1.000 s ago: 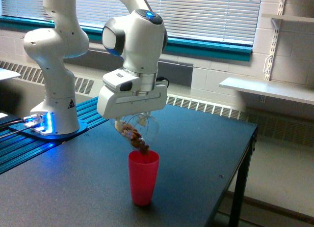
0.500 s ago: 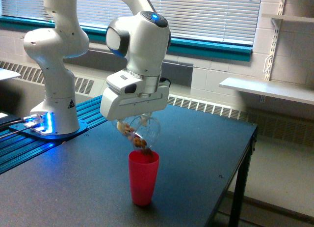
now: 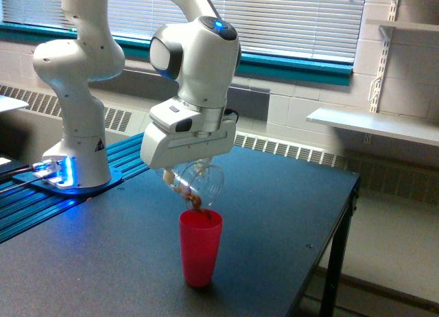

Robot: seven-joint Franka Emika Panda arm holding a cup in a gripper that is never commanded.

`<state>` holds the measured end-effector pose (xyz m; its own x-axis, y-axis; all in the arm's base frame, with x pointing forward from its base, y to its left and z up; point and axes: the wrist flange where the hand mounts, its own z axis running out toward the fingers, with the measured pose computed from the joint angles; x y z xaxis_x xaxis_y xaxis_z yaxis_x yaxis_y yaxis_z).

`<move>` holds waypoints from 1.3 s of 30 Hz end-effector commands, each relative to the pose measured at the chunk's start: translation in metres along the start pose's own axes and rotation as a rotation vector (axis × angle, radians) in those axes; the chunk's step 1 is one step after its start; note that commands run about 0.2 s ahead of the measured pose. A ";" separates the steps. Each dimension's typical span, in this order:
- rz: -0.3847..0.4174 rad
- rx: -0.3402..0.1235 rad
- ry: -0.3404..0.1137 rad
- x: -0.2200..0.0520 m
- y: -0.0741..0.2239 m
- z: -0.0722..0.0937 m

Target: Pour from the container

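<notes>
Container: the clear container [image 3: 199, 182] hangs directly under my gripper [image 3: 193, 171], clamped in it; my fingers are mostly hidden behind the white hand body, but the glass stays aloft there, so I judge them closed on its walls.
Contents: brownish bits lie along the container's lower side and string out of its mouth toward the red cup [image 3: 201, 246] below me.
Just changed: compared with a second ago, I have shifted a little toward the exterior view's right and the pile inside looks thinner; the clump that sat right at the red rim is now a narrow trickle.
Meaning: I read this as the pour well under way, with most of the load probably gone; a few pieces near the base seem left, though the glare on the glass makes that hard to tell.
Pointing: the mouth faces down and slightly toward the exterior view's right, just above the red cup's rim, not touching it as far as I can see.
Long axis: steeply tilted, base up under my palm, mouth low.
Red cup: upright on the dark table [image 3: 288, 214], straight beneath my gripper.
Surroundings: my arm's base [image 3: 75, 159] stands well off behind me, on the blue-lit rail.
</notes>
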<state>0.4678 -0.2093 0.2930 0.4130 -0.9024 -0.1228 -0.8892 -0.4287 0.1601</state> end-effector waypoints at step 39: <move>0.004 0.063 0.026 -0.002 0.024 -0.019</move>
<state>0.4565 -0.2109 0.3050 0.4300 -0.8939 -0.1266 -0.8876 -0.4442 0.1218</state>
